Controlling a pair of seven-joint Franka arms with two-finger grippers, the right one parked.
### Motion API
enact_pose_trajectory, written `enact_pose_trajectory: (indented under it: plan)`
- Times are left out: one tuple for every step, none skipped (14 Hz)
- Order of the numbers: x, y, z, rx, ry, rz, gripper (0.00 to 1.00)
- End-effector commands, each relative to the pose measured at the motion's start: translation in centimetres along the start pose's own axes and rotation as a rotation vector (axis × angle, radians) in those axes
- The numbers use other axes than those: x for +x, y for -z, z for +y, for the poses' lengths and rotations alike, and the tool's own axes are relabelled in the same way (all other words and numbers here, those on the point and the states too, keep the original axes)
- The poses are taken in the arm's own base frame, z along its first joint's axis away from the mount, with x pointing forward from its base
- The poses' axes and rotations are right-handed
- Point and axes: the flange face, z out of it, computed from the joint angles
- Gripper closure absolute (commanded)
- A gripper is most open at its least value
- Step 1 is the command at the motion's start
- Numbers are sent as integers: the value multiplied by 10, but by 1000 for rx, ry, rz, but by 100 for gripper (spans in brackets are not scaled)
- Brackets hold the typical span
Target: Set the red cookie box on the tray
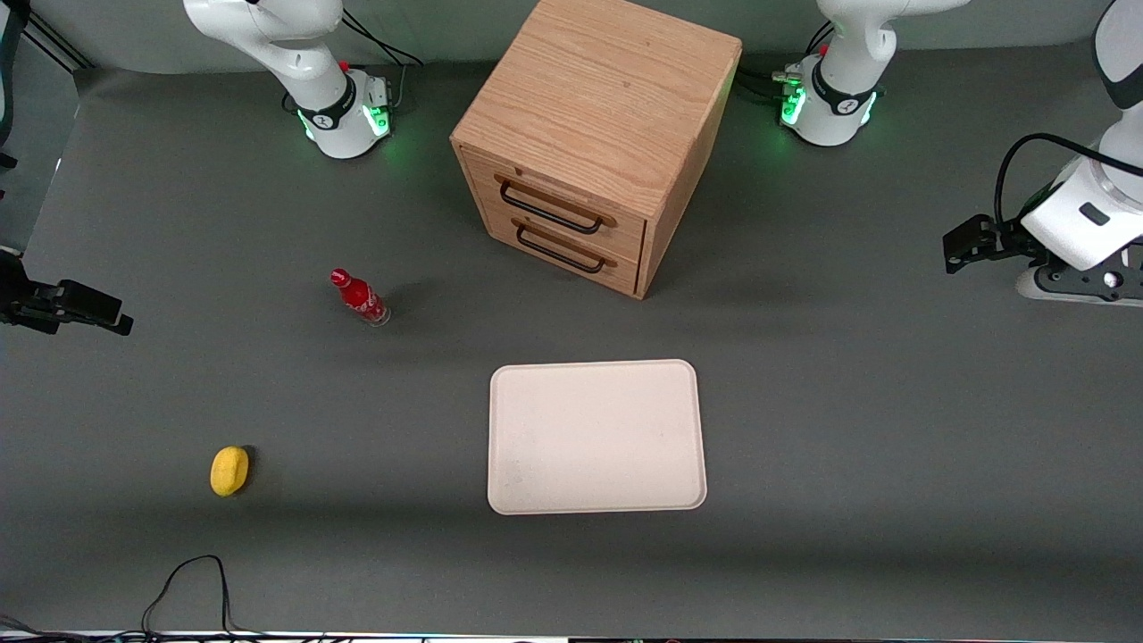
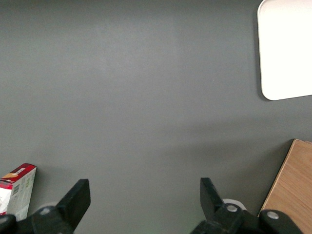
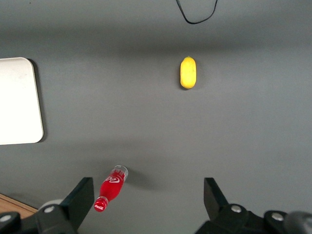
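Observation:
The red cookie box (image 2: 17, 187) shows only in the left wrist view: a red end and a pale printed panel, lying on the grey table just outside one finger (image 2: 78, 197). My left gripper (image 2: 144, 195) hangs open above bare table with nothing between its fingers. In the front view the left arm (image 1: 1080, 223) is at the working arm's end of the table, and the box is hidden there. The cream-white tray (image 1: 596, 438) (image 2: 287, 48) lies flat and bare, nearer the front camera than the cabinet and well apart from the gripper.
A wooden two-drawer cabinet (image 1: 598, 116) (image 2: 290, 190) stands mid-table, drawers shut. A small red bottle (image 1: 359, 297) (image 3: 111, 189) and a yellow object (image 1: 229, 471) (image 3: 187, 72) sit toward the parked arm's end. A black cable (image 1: 192, 580) lies near the front edge.

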Motion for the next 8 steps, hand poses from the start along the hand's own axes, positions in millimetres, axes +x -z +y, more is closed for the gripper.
enact_pose_trajectory:
  plan:
    - [-3,7,-1,14,-13,16,0]
    - [-2,7,-2,14,-8,19,0]
    - [-1,7,-3,24,-6,30,0]
    - [1,7,-10,25,1,44,0]
    - [-3,3,-41,22,46,26,0]
    - [-11,-5,-80,17,78,1,0]
    - [-23,-13,-132,13,29,-7,0]
    - [-36,-21,-185,13,-49,-9,0]
